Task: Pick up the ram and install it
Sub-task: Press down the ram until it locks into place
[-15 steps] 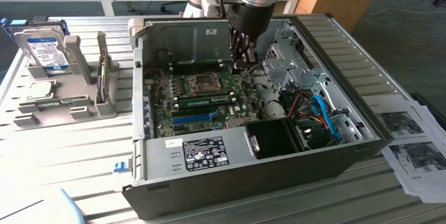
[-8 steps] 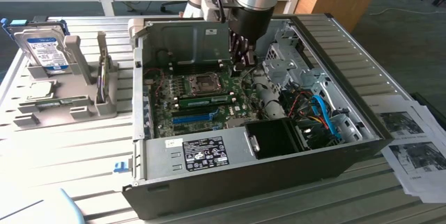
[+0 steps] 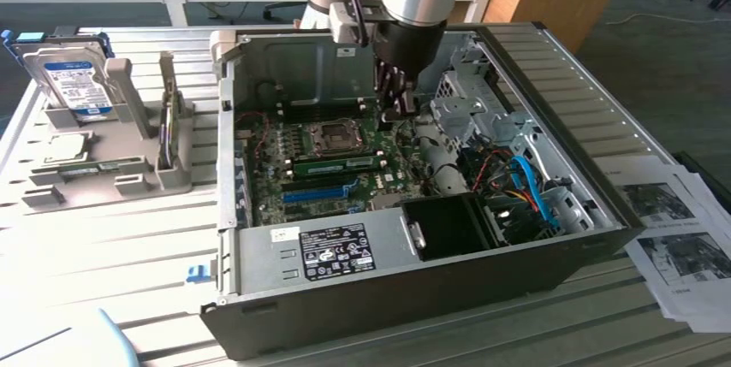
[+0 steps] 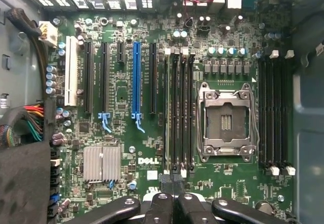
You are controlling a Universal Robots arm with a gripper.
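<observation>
Inside metal case [image 3: 577, 110] — gripper [image 3: 395, 109] closed, slim green ram [image 3: 337, 164] slotted.

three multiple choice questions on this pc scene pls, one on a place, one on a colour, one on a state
1. Where does the hard drive stand?
A. in the grey holder at the exterior view's left of the computer case
B. inside the case
C. in the gripper

2. One expansion slot on the motherboard stands between black ones. What colour is it?
A. red
B. blue
C. yellow

3. How is the gripper?
A. wide open
B. shut
C. shut on the hard drive

Answers:
1 A, the drive stands upright in the holder, outside the case.
2 B, the slot is bright blue.
3 B, it is closed tight above the motherboard.
</observation>
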